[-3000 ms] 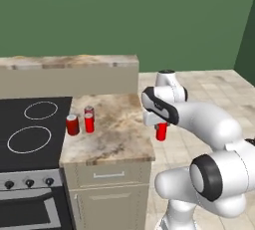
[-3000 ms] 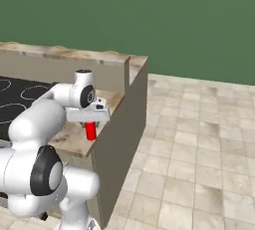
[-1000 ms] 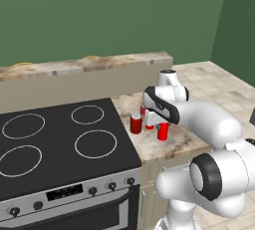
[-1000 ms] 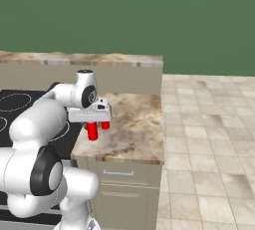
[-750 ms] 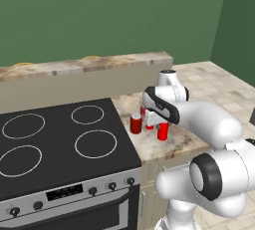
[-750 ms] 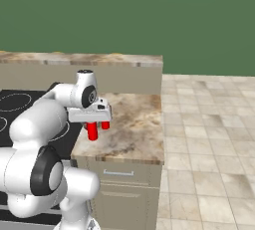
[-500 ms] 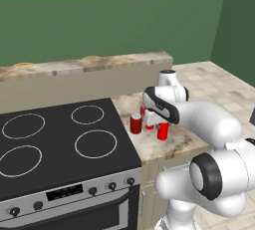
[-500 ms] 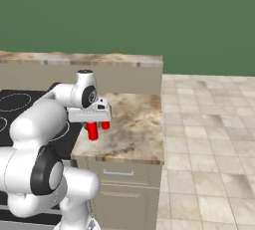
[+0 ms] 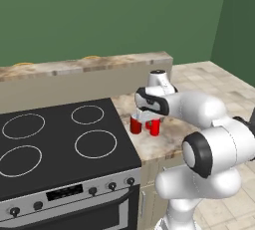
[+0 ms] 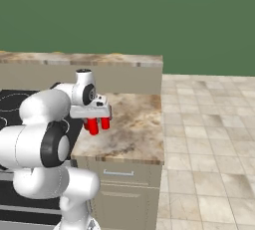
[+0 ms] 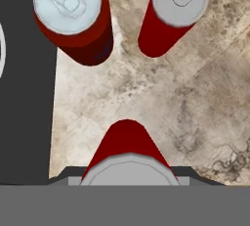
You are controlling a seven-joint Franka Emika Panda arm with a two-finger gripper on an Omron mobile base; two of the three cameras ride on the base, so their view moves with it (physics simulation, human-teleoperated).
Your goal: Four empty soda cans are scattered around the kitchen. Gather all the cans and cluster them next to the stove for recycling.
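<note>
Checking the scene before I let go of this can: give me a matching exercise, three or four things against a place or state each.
Things:
1. gripper
2. can by the stove
3. stove
4. counter

Places or states:
a. black top with white rings
b. shut on a red can, above the counter
c. tan marbled stone
d. standing upright at the black edge

Pairs: 1-b, 2-d, 3-a, 4-c

Base drives left to the stove (image 9: 64,139)

Since 3 s ago the whole view shifts; the held can (image 9: 155,126) now hangs beside 3 cans (image 11: 75,17) on the counter (image 10: 134,124).
</note>
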